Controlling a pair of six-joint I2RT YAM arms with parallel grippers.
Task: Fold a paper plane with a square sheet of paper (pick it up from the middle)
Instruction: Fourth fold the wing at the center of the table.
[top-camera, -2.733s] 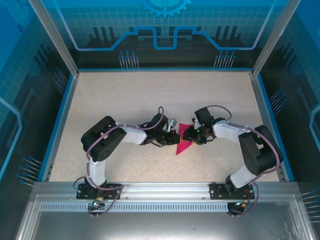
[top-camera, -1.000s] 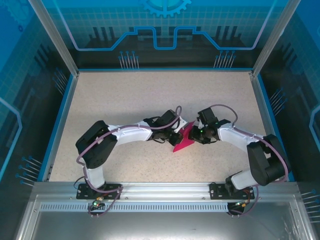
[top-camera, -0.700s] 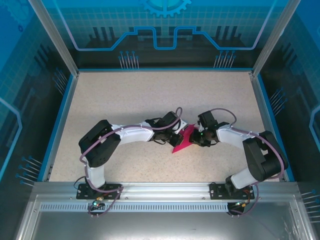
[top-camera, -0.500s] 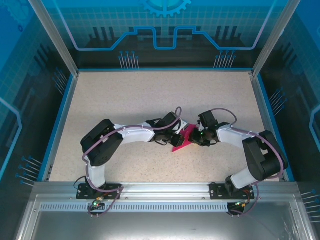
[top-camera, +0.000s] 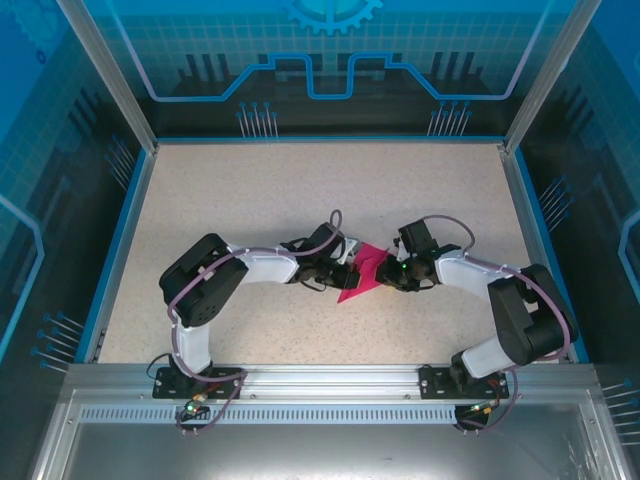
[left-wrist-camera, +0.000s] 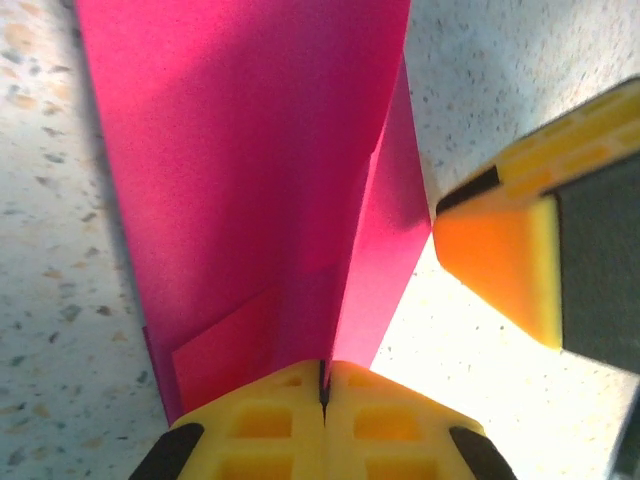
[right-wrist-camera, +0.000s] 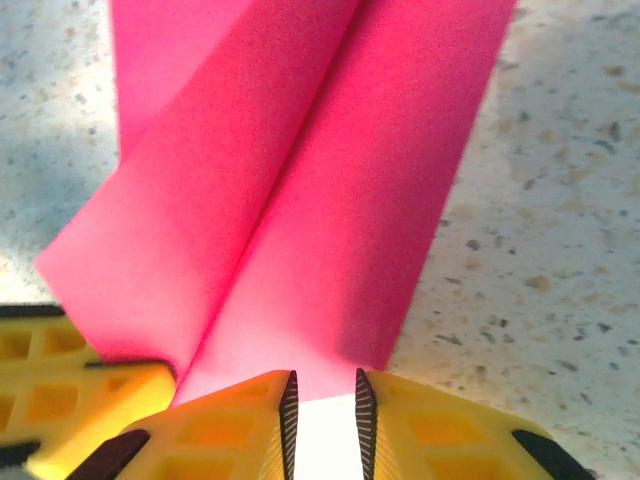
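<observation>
Pink paper (top-camera: 358, 280) lies near ctr of the table (top-camera: 250, 200), between the two arms, w/ its pointed end toward the near-left. L gripper (left-wrist-camera: 322, 385) is clenched tight, jaws pressed together w/ the paper's centre crease pinched in the seam. R gripper (right-wrist-camera: 322, 395) is at the paper's other side: jaws slightly open, w/ bare table showing in the gap. Paper is folded lengthwise, flaps spreading away from the L grip. In L wrist view, one finger (left-wrist-camera: 500, 265) of the R gripper sits just beside the paper's edge.
</observation>
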